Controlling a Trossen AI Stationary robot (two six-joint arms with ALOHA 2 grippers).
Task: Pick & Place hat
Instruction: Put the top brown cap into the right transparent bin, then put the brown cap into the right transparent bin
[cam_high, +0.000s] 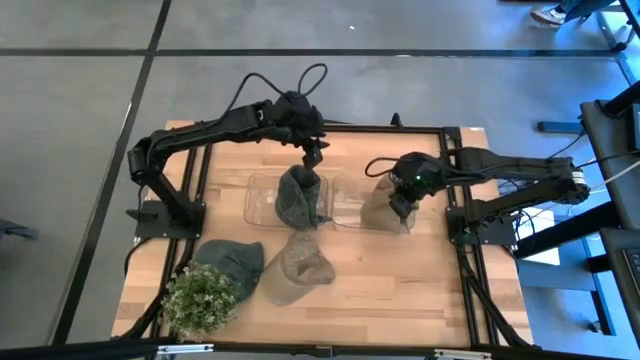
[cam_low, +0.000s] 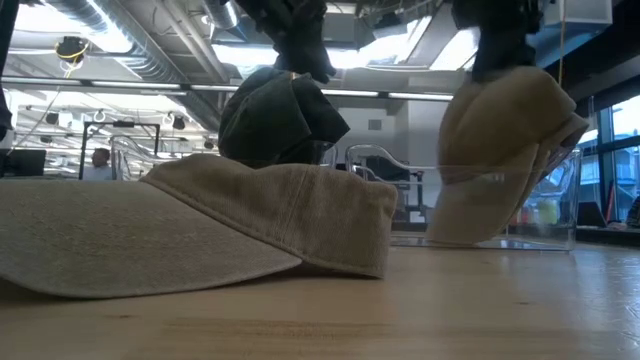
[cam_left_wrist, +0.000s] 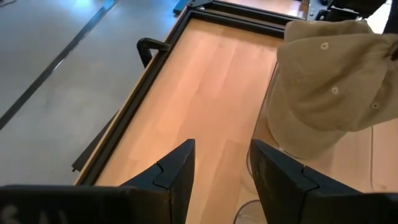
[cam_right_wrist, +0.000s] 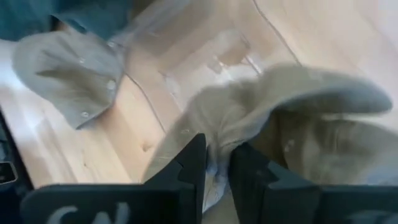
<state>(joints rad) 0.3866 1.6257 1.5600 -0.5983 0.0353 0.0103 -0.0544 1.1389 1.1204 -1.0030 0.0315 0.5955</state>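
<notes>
A tan cap (cam_high: 297, 268) lay flat near the bench's (cam_high: 420, 290) front edge, a grey-green cap (cam_high: 231, 263) beside it by the plant (cam_high: 200, 297). Mid-bench, the right gripper (cam_right_wrist: 215, 163) reached down over the right clear bin (cam_high: 350, 205), jaws pinching a tan hat (cam_high: 385, 207). The left gripper (cam_high: 313, 155) hung above the dark hat (cam_high: 298, 196) in the left clear bin (cam_high: 256, 200), jaws apart, empty.

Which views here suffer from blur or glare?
Right wrist view: the tan hat is smeared and soft. Low view: bright ceiling lights and windows backlight the dark hat; the near cap looms large. High view and left wrist view are clean.
</notes>
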